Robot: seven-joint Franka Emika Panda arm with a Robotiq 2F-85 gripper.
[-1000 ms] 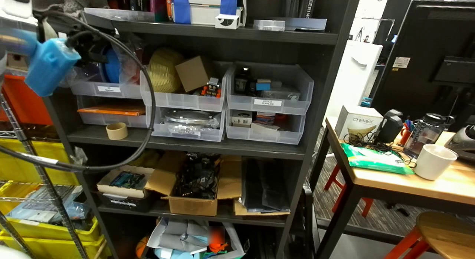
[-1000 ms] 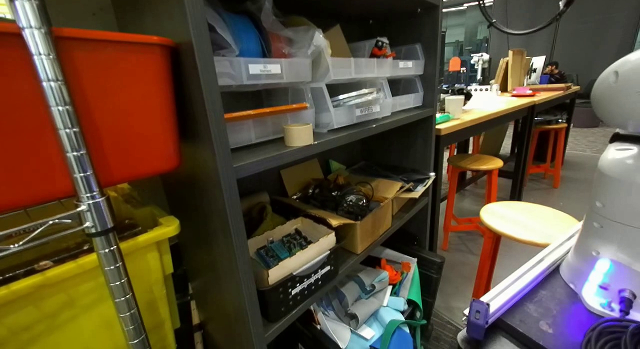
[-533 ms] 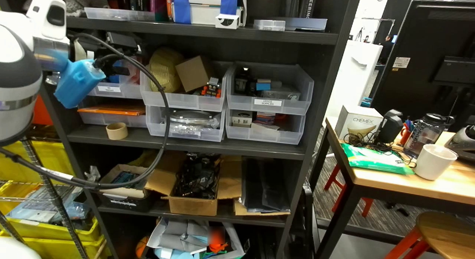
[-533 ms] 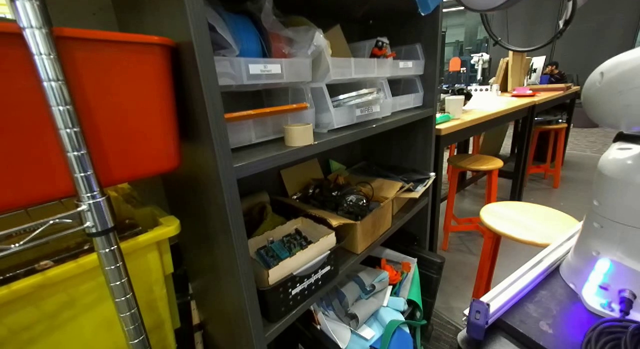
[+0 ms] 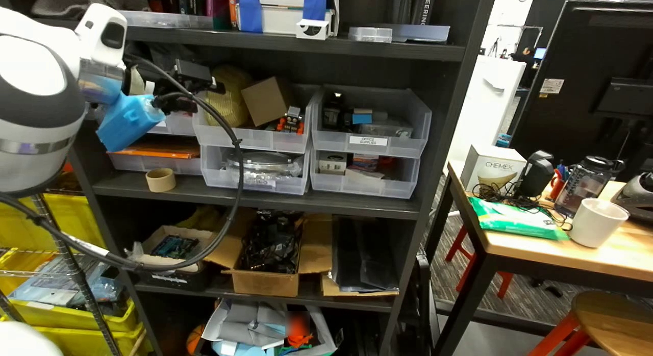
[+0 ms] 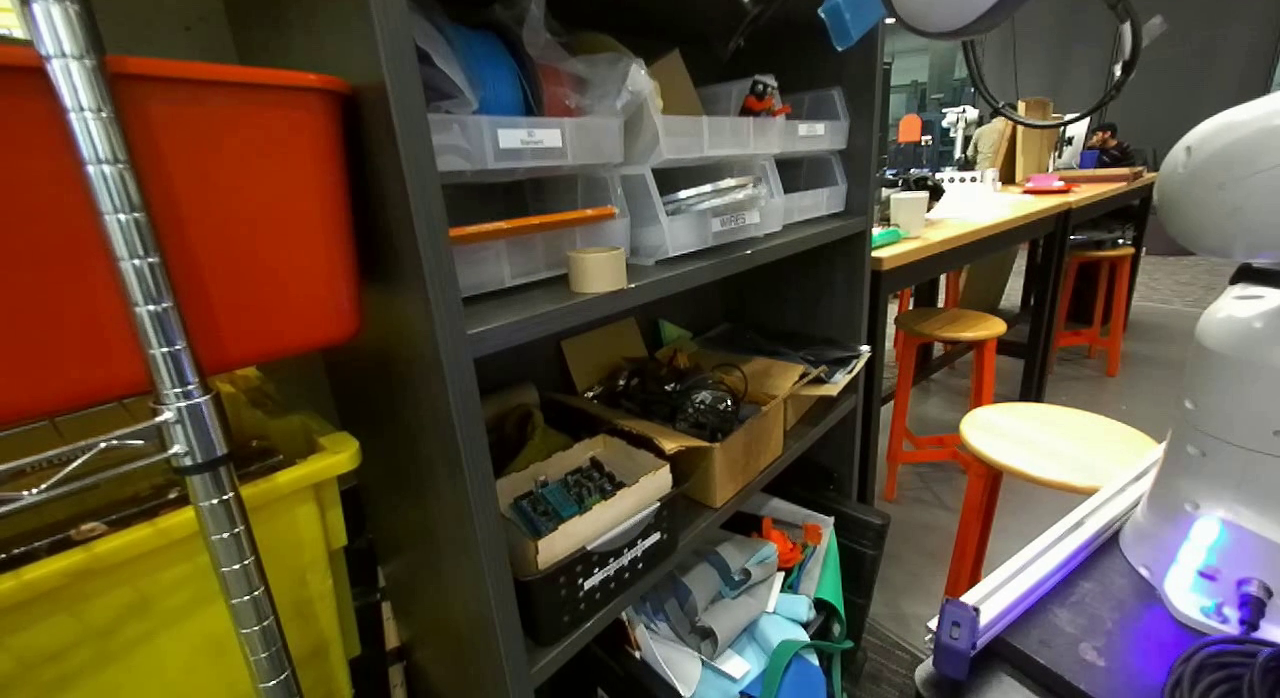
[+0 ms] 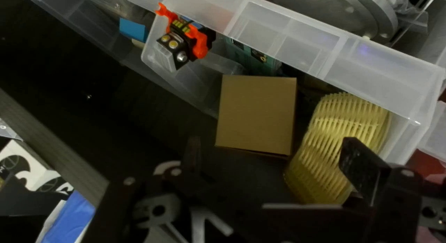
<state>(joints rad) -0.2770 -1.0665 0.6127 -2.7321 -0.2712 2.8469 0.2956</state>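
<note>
While your pincer (image 7: 271, 156) sits spread and empty before the box (image 7: 258, 114) and basket (image 7: 334, 142), in a bin (image 7: 369, 79) well left of the left edge of the desk (image 5: 632, 249) in an exterior view, you should ease any approach, fingers (image 7: 364, 166) clear of the bin.

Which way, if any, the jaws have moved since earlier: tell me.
Yes: in an exterior view the jaws moved rightward in frame, from left of the yellow basket to overlapping it.
</note>
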